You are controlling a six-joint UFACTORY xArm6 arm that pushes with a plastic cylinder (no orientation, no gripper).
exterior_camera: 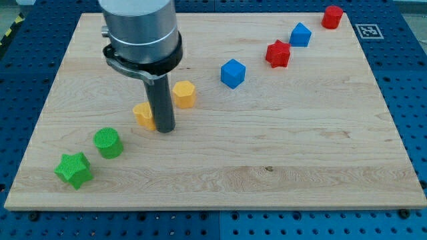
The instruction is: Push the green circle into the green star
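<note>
The green circle (pixel 107 143) stands at the board's lower left. The green star (pixel 73 169) lies just below and left of it, with a small gap between them. My tip (pixel 165 129) rests on the board to the right of the green circle, about a block's width above its level. The tip is right against a yellow block (pixel 143 115), whose right side the rod partly hides.
A yellow hexagon (pixel 184 94) sits just up and right of the rod. A blue cube (pixel 233 73), a red star (pixel 278 54), a blue block (pixel 301 35) and a red cylinder (pixel 332 17) run toward the top right. The wooden board (pixel 280 153) lies on a blue pegboard table.
</note>
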